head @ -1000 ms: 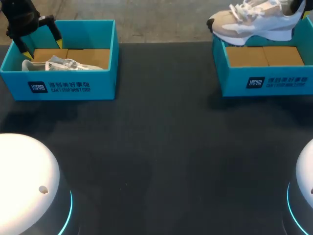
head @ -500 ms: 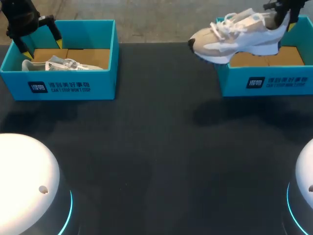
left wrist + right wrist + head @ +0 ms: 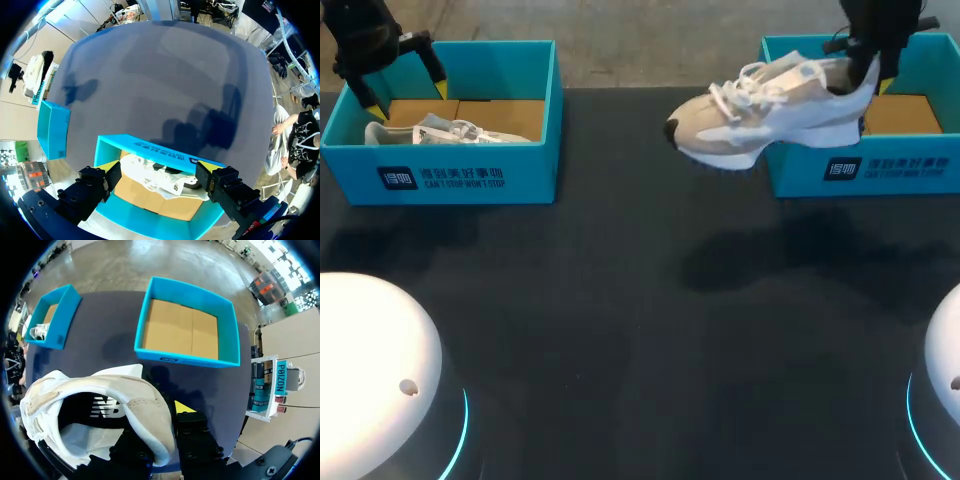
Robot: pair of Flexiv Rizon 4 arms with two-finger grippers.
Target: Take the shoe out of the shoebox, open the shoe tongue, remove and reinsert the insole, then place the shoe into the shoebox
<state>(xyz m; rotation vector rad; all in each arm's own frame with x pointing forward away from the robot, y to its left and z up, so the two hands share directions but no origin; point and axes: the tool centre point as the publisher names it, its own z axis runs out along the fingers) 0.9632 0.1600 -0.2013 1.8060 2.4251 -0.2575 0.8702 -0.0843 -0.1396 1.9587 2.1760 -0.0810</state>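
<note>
A beige and white shoe (image 3: 770, 110) hangs in the air over the left front corner of the right blue shoebox (image 3: 860, 168), toe pointing left. My right gripper (image 3: 870, 62) is shut on its heel. In the right wrist view the heel collar (image 3: 145, 415) is pinched by that gripper (image 3: 162, 437), and the box (image 3: 186, 358) below is empty, showing only its cardboard floor. My left gripper (image 3: 395, 72) stands open above the back left corner of the left shoebox (image 3: 440, 178), where a second white shoe (image 3: 445, 130) lies. The left wrist view shows this shoe (image 3: 160, 181) between the spread fingertips (image 3: 107, 170).
The two blue boxes stand at the far left and far right of the dark table (image 3: 640, 320). Two white rounded arm bases (image 3: 370, 380) sit at the near corners. The shoe's shadow falls on the table in front of the right box.
My right arm has carried the shoe leftward, from above the right box out past its left front corner. The left arm has stayed still.
</note>
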